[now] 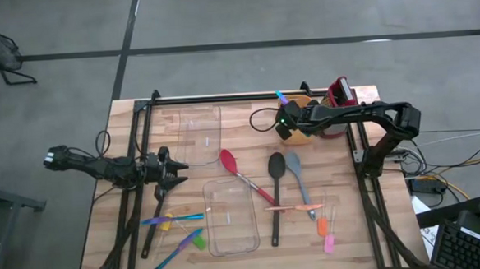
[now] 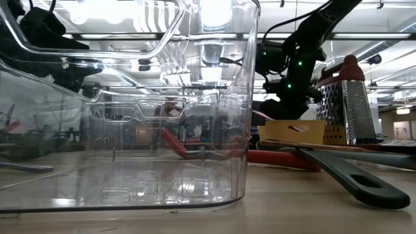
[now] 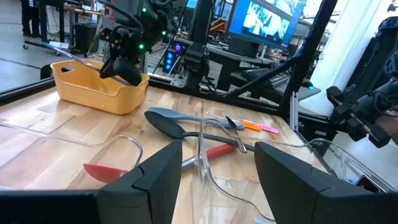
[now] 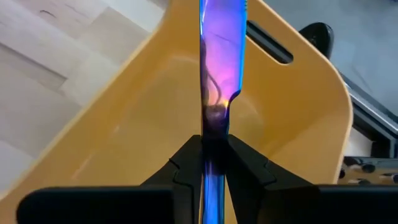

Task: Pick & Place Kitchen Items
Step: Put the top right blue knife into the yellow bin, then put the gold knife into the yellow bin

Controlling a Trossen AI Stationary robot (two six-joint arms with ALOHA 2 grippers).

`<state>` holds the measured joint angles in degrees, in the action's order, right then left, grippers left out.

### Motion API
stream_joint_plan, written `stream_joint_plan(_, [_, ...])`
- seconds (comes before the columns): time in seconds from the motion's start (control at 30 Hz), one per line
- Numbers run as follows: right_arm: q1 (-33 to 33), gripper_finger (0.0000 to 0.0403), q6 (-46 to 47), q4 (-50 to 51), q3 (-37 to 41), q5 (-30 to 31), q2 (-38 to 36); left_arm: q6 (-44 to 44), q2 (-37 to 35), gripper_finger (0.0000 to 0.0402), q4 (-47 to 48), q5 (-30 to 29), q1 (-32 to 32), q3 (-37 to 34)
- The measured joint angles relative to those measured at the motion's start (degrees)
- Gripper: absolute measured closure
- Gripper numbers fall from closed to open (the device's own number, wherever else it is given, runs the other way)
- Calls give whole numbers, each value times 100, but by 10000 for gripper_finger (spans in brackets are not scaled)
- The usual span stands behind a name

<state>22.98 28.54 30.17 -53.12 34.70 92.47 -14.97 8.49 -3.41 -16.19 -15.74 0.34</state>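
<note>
- High view: the right pincer (image 1: pixel 284 125) hangs over the yellow bin (image 1: pixel 305 119) at the far right of the bench (image 1: pixel 254 241), beside the red-topped grater (image 1: pixel 339 90).
- Right wrist view shows its fingers (image 4: pixel 186 171) clamped on a thin blue-purple stick (image 4: pixel 217 74), held upright above the bin's hollow (image 4: pixel 280 124).
- Left pincer (image 1: pixel 176 172) waits at the bench's left edge, its fingers (image 3: pixel 155 174) spread apart and holding nothing.
- Two clear trays (image 1: pixel 230 217) lie mid-bench, one near and one farther back.
- Red spoon (image 1: pixel 228 161), black spoon (image 1: pixel 276 167) and light-blue spoon (image 1: pixel 294 168) lie side by side between the trays and the bin.
- More sticks (image 1: pixel 178 218) and a green chunk (image 1: pixel 200 243) lie near the left front; what look like orange and pink chunks (image 1: pixel 328 243) lie right front.
</note>
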Motion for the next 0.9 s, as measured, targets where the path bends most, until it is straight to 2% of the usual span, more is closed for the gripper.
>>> stream_joint_plan(0.47, [-5, 291, 80, 3, 0, -32, -71, 0, 0, 193, 0, -1, 0, 0])
stream_joint_plan(0.6, [-63, 279, -147, 5, -9, -233, -150, 0, 0, 193, 1, 0, -1, 0])
stream_joint_plan(0.9, [-887, 251, -802, -7, -98, -382, -512, -1, 0, 193, -1, -1, 1, 0])
